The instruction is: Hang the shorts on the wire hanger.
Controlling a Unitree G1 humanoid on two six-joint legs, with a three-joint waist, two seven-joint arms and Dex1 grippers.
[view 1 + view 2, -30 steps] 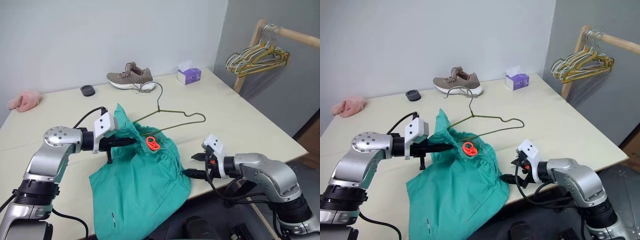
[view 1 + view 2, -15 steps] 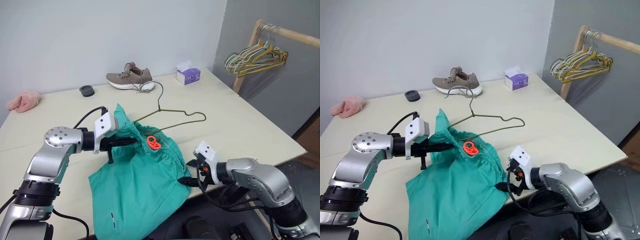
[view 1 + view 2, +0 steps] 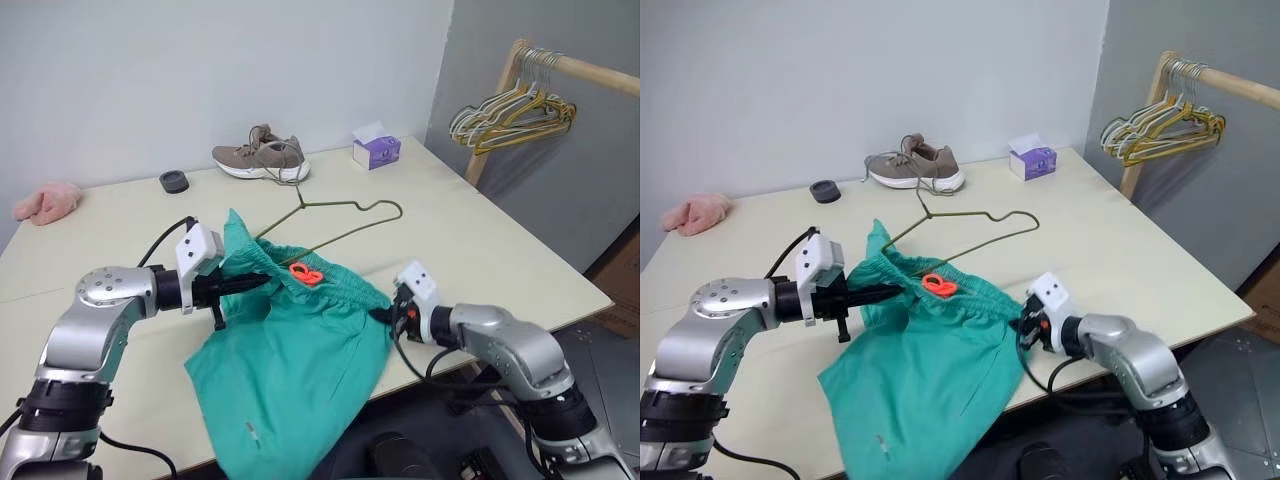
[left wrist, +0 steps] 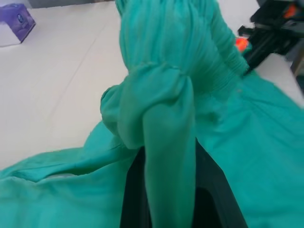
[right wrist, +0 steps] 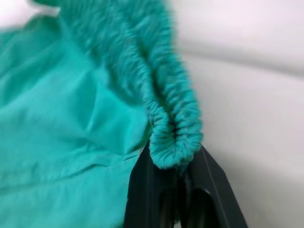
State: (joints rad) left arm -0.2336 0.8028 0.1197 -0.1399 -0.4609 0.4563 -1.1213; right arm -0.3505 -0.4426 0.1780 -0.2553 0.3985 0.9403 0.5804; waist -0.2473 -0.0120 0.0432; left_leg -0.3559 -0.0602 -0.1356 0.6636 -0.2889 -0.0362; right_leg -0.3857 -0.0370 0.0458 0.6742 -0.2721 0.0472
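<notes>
While both claws, left [image 3: 262, 281] and right [image 3: 383, 315], clamp the ruched waistband, the soft shorts [image 3: 290, 370] hide part of the thin wire hanger [image 3: 345, 222].

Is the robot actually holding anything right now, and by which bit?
Yes: both pincers grip the shorts by the gathered waistband, the left pincer at one end, the right pincer at the other.

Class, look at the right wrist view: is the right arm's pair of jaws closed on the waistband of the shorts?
Yes: the right gripper has its jaws pinched on the gathered elastic waistband of the shorts.
</notes>
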